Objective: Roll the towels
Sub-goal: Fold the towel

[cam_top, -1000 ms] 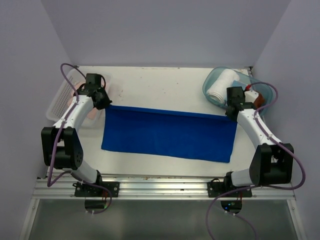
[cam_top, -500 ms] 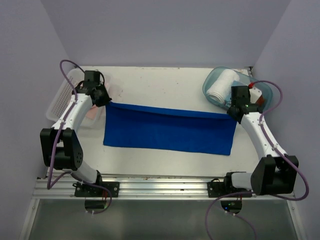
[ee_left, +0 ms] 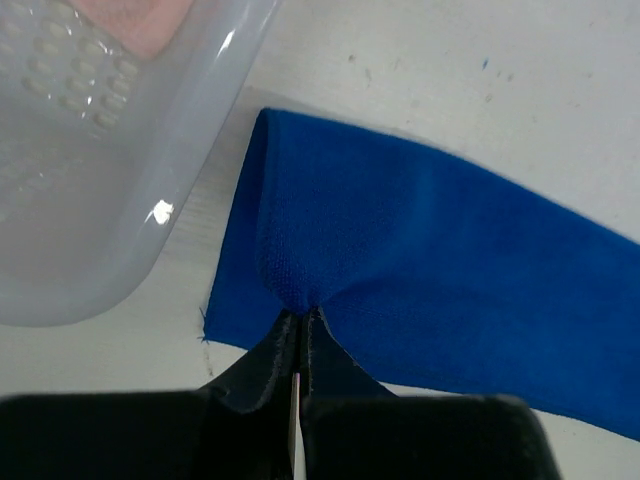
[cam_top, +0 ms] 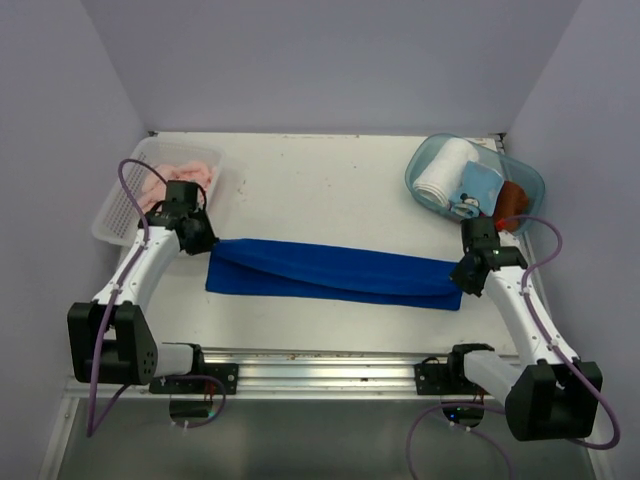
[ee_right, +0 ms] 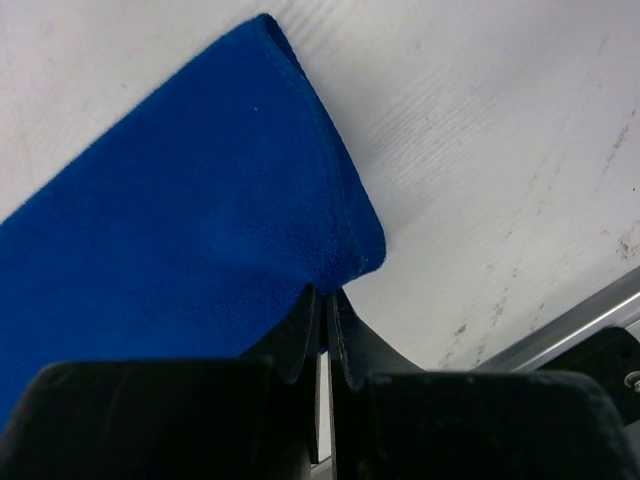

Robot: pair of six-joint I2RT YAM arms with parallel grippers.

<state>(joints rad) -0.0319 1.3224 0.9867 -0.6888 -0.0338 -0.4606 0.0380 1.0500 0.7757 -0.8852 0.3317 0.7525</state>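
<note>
The royal blue towel (cam_top: 330, 272) lies across the table as a narrow band, folded over lengthwise. My left gripper (cam_top: 205, 243) is shut on its upper layer at the left end, seen close in the left wrist view (ee_left: 302, 312) pinching a pucker of blue towel (ee_left: 420, 240). My right gripper (cam_top: 462, 272) is shut on the right end, where the right wrist view shows the gripper (ee_right: 325, 292) clamping the corner of the blue towel (ee_right: 180, 200). The pale pink towel (cam_top: 185, 172) lies crumpled in the white basket (cam_top: 115, 205) at far left.
A clear blue tub (cam_top: 425, 160) at the far right holds a rolled white towel (cam_top: 443, 170), a light blue cloth (cam_top: 482, 180) and a brown object (cam_top: 512, 200). The white basket (ee_left: 100, 200) stands just left of the towel's end. A metal rail (cam_top: 320, 365) lines the near edge.
Both grippers have drawn the towel's far edge toward the near side, folding the wide blue sheet over itself into a narrow band. Both arms have pulled back with it.
</note>
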